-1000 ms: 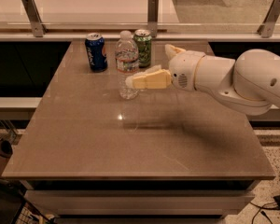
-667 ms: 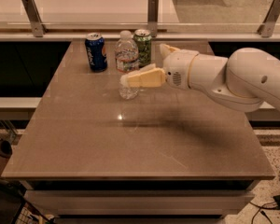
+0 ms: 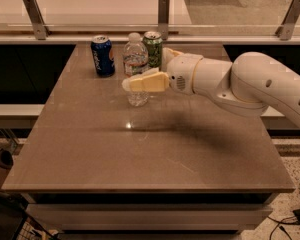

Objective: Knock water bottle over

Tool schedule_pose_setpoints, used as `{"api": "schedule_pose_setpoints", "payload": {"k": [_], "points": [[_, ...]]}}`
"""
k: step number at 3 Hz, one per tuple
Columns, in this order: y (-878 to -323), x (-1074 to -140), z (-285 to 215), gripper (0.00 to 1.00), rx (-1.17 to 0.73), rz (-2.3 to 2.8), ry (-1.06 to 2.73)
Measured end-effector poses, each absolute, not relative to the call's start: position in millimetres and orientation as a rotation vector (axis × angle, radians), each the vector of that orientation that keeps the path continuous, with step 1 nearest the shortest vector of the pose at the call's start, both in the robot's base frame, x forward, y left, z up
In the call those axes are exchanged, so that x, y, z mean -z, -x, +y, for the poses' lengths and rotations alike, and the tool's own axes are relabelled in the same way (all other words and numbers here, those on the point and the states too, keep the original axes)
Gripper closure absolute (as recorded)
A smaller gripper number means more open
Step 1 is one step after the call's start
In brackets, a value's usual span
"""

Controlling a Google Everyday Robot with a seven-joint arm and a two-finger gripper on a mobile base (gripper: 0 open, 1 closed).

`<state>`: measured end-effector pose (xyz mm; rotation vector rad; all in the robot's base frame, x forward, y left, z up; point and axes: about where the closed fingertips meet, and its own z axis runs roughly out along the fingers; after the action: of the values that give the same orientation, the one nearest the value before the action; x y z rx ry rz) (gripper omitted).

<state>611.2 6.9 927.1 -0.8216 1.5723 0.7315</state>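
The water bottle (image 3: 135,59) is a clear ribbed bottle with a white cap and a white-and-red label. It stands upright at the back of the table, between the blue soda can (image 3: 102,55) and the green soda can (image 3: 153,48). My gripper (image 3: 147,69) reaches in from the right at the bottle's height and looks open. Its near cream finger (image 3: 146,82) crosses in front of the bottle's lower half, and the far finger (image 3: 171,53) shows beside the green can. I cannot tell whether the near finger touches the bottle.
The brown table (image 3: 145,149) has its front edge near the camera. A glass rail with metal posts (image 3: 163,14) runs behind it. My white arm (image 3: 250,84) spans the table's right side. Dark gaps lie left and right of the table.
My gripper and arm have shifted slightly left, so the near finger now covers more of the bottle's lower part. The bottle and both cans stay upright in place.
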Motion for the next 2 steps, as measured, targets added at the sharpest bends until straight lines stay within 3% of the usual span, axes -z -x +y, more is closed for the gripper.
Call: {"api": "schedule_pose_setpoints", "payload": {"k": [1,2], "points": [[-611.1,-925.2,15.3,0.0,-0.754,1.559,0.826],[-610.2,-924.6,23.4,0.18,-0.766,1.551,0.845]]}}
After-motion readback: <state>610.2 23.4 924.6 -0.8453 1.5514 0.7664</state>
